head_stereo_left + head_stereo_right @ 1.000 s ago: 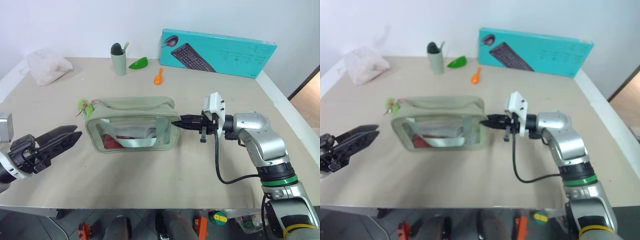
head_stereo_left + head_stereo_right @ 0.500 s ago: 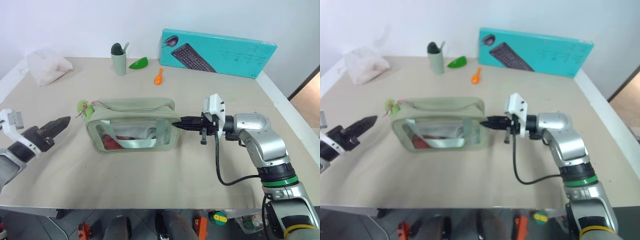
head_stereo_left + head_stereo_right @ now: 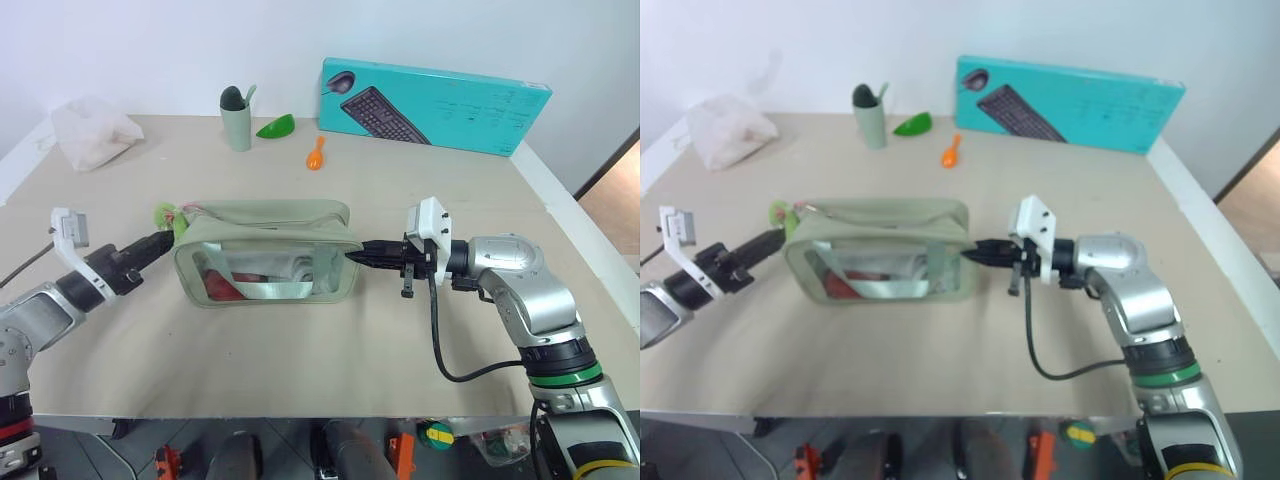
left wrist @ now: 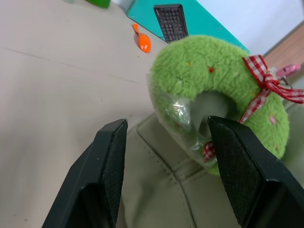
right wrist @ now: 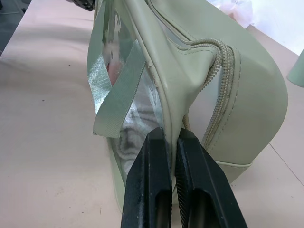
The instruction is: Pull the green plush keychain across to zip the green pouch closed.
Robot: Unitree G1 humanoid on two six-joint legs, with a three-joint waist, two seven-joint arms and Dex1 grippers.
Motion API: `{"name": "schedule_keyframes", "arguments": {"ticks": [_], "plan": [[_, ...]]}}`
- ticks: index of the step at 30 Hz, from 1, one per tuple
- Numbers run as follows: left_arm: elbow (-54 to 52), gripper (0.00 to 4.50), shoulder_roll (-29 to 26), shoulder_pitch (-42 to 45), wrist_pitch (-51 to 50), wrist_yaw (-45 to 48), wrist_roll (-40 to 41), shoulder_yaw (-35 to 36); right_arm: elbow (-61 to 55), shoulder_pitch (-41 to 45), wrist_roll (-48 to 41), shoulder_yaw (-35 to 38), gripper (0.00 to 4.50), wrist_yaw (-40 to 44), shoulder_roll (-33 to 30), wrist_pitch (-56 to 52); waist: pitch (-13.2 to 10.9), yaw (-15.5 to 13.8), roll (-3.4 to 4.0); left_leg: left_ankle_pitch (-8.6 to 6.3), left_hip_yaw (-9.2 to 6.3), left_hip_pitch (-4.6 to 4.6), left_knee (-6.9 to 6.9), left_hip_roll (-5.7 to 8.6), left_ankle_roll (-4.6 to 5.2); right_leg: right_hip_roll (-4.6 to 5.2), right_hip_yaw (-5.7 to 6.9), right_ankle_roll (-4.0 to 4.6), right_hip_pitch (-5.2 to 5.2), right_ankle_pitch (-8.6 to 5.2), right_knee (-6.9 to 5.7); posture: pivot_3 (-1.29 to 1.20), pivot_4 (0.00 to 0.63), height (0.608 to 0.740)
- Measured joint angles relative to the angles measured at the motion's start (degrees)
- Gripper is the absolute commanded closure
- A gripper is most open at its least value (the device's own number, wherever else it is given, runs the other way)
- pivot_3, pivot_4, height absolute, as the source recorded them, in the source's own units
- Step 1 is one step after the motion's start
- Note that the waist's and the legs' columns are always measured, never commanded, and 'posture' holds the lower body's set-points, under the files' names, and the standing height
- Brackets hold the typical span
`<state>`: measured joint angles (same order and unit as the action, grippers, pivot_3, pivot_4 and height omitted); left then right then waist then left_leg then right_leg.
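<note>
The left gripper [image 4: 164,156] stands half open at the plush keychain [image 4: 223,99] — one finger [image 4: 247,171] just under the green ring, nothing clamped. The keychain hangs at the pouch's [image 3: 268,252] nine o'clock end, mid-table. The right gripper [image 5: 168,156] is pinched shut on the pouch's three o'clock edge, beside the zipper. Beyond, toward twelve o'clock, stand a grey-green cup [image 3: 237,118], a green leaf [image 3: 277,126] and an orange spoon [image 3: 317,153] — then a teal keyboard box [image 3: 435,104].
</note>
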<state>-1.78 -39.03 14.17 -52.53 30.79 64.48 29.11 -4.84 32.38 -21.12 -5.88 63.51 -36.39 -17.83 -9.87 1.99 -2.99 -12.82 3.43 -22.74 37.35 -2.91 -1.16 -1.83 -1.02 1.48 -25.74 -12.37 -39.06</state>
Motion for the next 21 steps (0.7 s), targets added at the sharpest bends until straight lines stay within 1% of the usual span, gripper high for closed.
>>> {"name": "schedule_keyframes", "arguments": {"ticks": [2,5,7,8,16,19,21], "plan": [[1.8,2.48,0.04,0.49,0.29,1.21,-0.97,-0.11,-0.06,-0.05,0.01,0.0,4.5,-0.17,-0.02,-0.01,0.0,0.0,0.0,0.0,0.0,0.0,0.0,0.01,0.0,0.0,0.0,0.0,0.0,0.0,0.0,0.0,0.15,0.74],[3.39,3.47,0.35,1.26,0.96,3.25,-1.64,-0.13,-0.16,-0.06,0.01,0.0,4.5,-0.3,-0.09,-0.02,0.0,-0.01,0.0,0.0,0.0,-0.01,0.0,0.01,0.0,0.01,0.01,0.0,0.0,0.0,0.0,0.0,0.15,0.74],[3.49,4.21,0.41,2.0,1.05,3.85,-1.64,-0.13,-0.18,-0.08,0.01,0.0,4.5,-0.33,-0.15,-0.02,0.0,-0.02,0.0,0.0,0.0,-0.01,0.0,0.02,0.0,0.01,0.0,0.0,0.0,0.0,0.0,0.0,0.15,0.74],[3.49,4.47,0.44,2.49,1.11,3.94,-1.61,-0.12,-0.19,-0.12,0.02,0.0,4.5,-0.34,-0.19,-0.04,0.0,-0.03,0.0,0.0,0.0,-0.01,0.0,0.02,0.0,0.02,0.0,0.0,0.0,0.0,0.0,0.0,0.15,0.74],[3.11,4.47,1.59,7.44,1.52,3.55,0.44,1.57,-0.17,-0.13,0.08,0.0,4.5,-0.35,-0.33,-0.02,-0.01,-0.12,-0.02,0.0,-0.03,-0.04,0.01,0.03,0.0,0.02,0.02,-0.01,0.0,0.0,0.0,0.0,0.15,0.74],[-0.22,4.47,1.96,10.46,0.84,2.79,2.9,1.41,-0.15,-0.08,0.1,-0.04,4.5,-0.28,-0.28,0.03,-0.01,-0.14,-0.03,0.01,-0.04,-0.07,0.03,0.06,-0.01,0.06,0.02,-0.04,0.01,0.02,0.0,0.0,0.15,0.74],[-3.99,4.47,1.93,12.87,-0.1,2.58,4.15,-0.34,-0.12,-0.01,0.12,-0.04,4.5,-0.27,-0.28,0.09,-0.01,-0.12,-0.03,0.0,-0.03,-0.07,0.03,0.1,-0.01,0.1,-0.01,-0.05,0.01,0.03,0.01,0.0,0.15,0.74]]}}
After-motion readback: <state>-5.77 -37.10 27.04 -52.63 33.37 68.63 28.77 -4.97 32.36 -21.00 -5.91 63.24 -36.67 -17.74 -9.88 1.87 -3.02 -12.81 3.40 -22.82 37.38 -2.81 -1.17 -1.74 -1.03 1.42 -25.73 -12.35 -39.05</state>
